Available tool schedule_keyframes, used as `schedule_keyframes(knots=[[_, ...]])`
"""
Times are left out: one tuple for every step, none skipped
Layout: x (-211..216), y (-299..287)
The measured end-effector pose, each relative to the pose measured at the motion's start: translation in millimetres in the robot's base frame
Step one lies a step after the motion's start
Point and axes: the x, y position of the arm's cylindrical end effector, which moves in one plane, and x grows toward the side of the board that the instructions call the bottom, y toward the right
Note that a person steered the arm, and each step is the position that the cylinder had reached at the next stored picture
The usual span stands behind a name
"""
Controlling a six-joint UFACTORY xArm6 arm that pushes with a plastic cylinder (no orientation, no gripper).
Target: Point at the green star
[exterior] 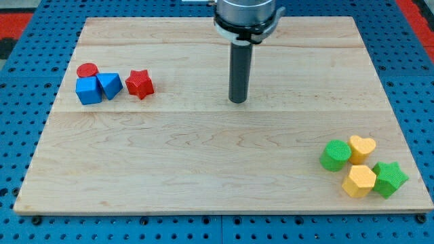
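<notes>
Camera view frames my tip (pixel 238 102) at upper centre of the wooden board (pixel 203 169), where it is set down on bare wood with no block touching it; being a plain rod, nothing is gripped by it. Well apart from it, toward the lower right of the frame, the green star (pixel 390 178) is found close to the board's right edge. Touching the star on its left is a yellow hexagon block (pixel 359 181), above which a yellow heart (pixel 362 148) is seen, with a green cylinder (pixel 335 155) just beside the heart on the left. In the upper left of the frame a red star (pixel 140 84) is placed just beside a blue triangular block (pixel 110 85), a blue cube (pixel 88 90) and a red cylinder (pixel 87 70).
</notes>
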Motion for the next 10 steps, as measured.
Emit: schedule_keyframes(knots=[[-1.5, 15.6], [1.3, -5.6], [1.3, 14.8], [14.4, 151.5], [34.1, 286.9], [71.7, 316.2], [128.8, 306.6], [143.2, 295.4], [165.1, 257.8], [179.0, 265.7]])
